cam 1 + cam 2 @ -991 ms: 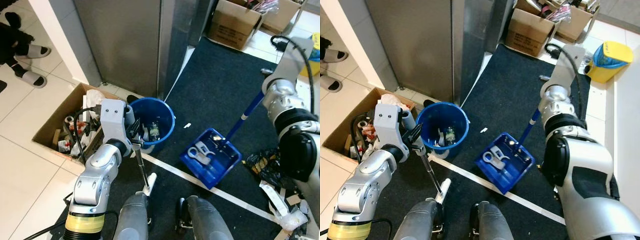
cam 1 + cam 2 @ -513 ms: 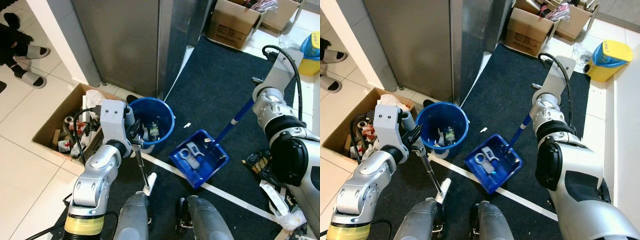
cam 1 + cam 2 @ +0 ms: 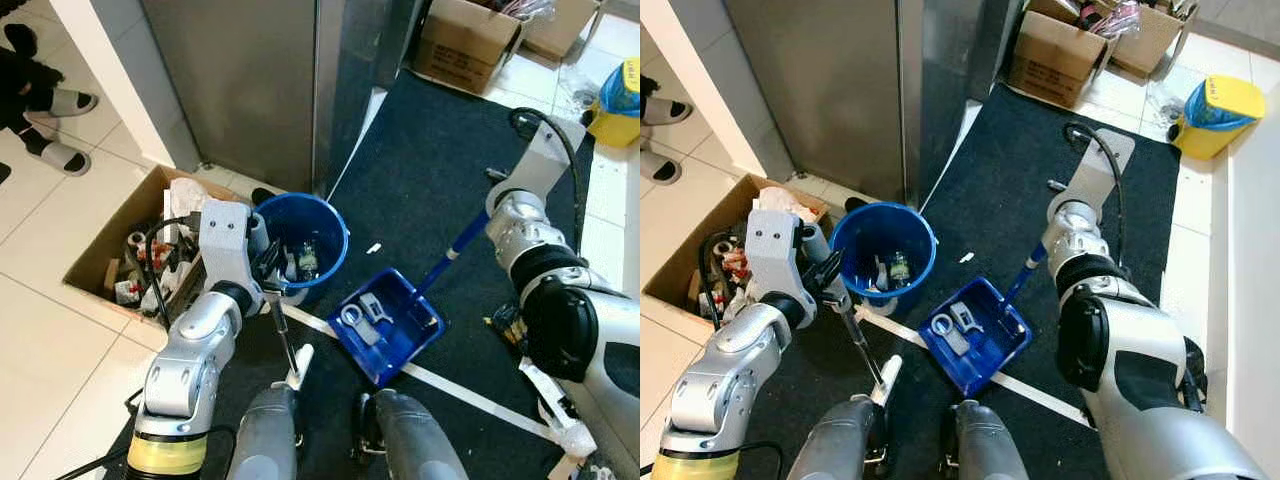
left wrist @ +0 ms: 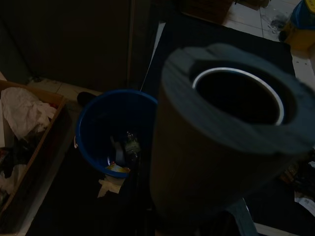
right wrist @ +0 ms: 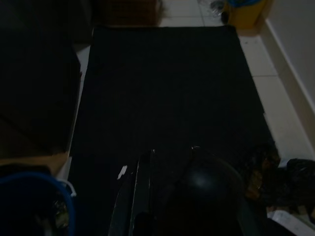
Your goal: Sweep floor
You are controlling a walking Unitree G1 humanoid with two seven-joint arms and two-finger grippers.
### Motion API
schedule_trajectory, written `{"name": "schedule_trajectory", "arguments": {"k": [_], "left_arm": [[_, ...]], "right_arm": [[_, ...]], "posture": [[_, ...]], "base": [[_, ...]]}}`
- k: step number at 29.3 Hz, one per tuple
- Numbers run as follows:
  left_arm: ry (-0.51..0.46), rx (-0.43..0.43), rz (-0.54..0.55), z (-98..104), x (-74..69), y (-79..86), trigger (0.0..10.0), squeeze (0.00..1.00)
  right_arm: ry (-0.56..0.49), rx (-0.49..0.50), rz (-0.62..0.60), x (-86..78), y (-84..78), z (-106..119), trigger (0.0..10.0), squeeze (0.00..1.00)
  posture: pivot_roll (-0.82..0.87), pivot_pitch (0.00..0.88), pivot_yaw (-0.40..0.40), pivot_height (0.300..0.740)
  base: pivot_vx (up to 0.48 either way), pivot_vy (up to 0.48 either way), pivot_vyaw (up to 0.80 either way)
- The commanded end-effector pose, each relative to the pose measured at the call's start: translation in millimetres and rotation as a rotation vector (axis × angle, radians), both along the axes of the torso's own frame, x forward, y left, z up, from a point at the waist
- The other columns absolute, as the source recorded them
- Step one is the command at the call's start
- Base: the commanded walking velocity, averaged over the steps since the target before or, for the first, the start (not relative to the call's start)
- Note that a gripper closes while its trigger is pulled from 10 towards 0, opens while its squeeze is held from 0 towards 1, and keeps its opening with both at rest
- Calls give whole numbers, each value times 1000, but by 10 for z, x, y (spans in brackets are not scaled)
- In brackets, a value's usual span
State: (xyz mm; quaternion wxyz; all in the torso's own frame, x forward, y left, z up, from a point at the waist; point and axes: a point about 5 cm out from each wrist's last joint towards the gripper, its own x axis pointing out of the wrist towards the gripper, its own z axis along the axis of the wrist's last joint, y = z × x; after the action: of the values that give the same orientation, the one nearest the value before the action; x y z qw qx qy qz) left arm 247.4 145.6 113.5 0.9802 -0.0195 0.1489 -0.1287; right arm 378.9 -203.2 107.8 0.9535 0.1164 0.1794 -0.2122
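Left eye view: blue plastic dustpan (image 3: 385,325) holding debris lies on the dark mat just right of the round blue plastic bucket (image 3: 300,250); its long handle (image 3: 452,250) slants up-right toward the right arm, whose gripper state cannot be told.

Right eye view: left gripper (image 3: 837,285) clamps a thin metal broom shaft (image 3: 865,350).

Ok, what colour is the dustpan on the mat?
Blue, pan and handle alike. The dustpan shows best in the right eye view.
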Motion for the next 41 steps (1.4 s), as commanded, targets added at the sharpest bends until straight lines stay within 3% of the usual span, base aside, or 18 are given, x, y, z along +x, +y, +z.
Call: {"name": "schedule_trajectory", "arguments": {"k": [1, 20, 41], "left_arm": [[64, -21, -15, -98, -58, -31, 10000, 0], [68, -19, -16, -94, -72, -24, 10000, 0], [76, -25, 1, -105, -142, -29, 10000, 0]], "right_arm": [[-45, -6, -17, 9, -47, 48, 10000, 0], [-106, 29, 35, 9, 87, 17, 10000, 0], [-91, -38, 150, 18, 299, -19, 10000, 0]], "posture": [[189, 139, -78, 740], [197, 141, -80, 740], [212, 153, -101, 740]], "base": [[0, 0, 0], [0, 0, 0], [0, 0, 0]]}}
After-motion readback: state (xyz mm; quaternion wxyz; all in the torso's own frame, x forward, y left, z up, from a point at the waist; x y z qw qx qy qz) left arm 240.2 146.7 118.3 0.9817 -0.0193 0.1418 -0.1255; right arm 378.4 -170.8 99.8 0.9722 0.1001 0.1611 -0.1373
